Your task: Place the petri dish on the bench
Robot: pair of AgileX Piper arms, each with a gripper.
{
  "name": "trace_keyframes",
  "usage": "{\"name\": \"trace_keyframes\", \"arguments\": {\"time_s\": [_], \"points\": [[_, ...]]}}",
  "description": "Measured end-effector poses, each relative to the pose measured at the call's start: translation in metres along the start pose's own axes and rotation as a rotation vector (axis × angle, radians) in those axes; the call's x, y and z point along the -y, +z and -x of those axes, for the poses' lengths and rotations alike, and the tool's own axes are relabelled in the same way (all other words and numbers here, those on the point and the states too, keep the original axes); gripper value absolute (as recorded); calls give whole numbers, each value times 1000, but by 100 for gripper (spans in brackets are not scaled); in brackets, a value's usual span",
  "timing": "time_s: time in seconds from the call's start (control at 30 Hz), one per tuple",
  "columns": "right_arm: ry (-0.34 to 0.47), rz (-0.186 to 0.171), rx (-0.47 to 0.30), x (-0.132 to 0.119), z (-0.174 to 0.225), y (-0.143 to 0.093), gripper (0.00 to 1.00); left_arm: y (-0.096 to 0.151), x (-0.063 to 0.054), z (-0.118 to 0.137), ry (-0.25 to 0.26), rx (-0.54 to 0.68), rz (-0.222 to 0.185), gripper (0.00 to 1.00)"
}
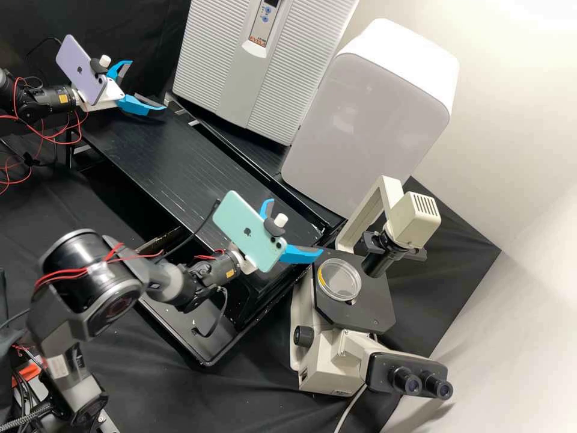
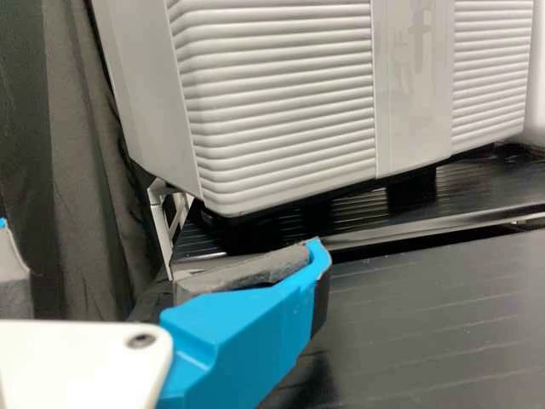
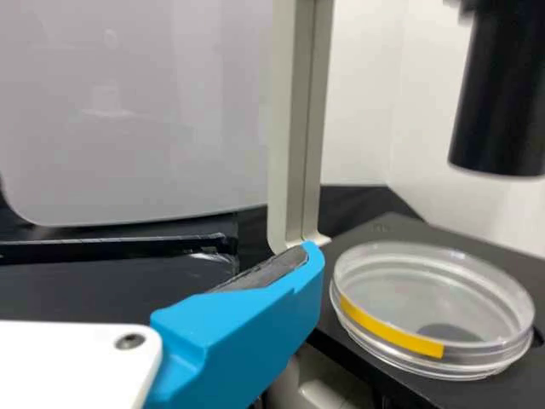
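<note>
the right wrist view is bringing out a yellow strip [image 3: 387,326] that is curving along the side of a clear, round petri dish [image 1: 342,282]; the dish is sitting on the flat black stage [image 1: 377,310] of a beige microscope [image 1: 421,221]. near it, the right claw [image 1: 296,226] is keeping its two bright blue fingers spread. the left claw [image 1: 147,85], also spread, is hanging near one end of the black tabletop [image 1: 171,165], and its wrist view is facing a light grey ribbed cabinet [image 1: 207,66]. the high view is showing a lilac phone [image 1: 75,63] and a mint-green phone [image 1: 240,219] on the arms, each bearing a small dark emblem, and a red printed label [image 1: 257,39] on the cabinet.
</note>
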Motion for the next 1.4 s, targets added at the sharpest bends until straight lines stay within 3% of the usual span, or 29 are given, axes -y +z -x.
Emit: {"name": "trace_keyframes", "arguments": {"time_s": [0.3, 0.47, 0.7, 0.97, 1.17, 1.4], "points": [[34, 4, -97, -6, 33, -20, 100, 0, 0, 0, 0, 0, 0, 100], [16, 10, -73, 0, 41, -13, 100, 0, 0, 0, 0, 0, 0, 100], [22, 20, 32, 2, 48, 15, 100, 0, 0, 0, 0, 0, 0, 100], [82, 34, 124, -12, 56, 45, 100, 0, 0, 0, 0, 0, 0, 100], [161, 38, 110, -27, 60, 54, 100, 0, 0, 0, 0, 0, 0, 100], [169, 43, 111, -28, 54, 59, 100, 0, 0, 0, 0, 0, 0, 100]]}}
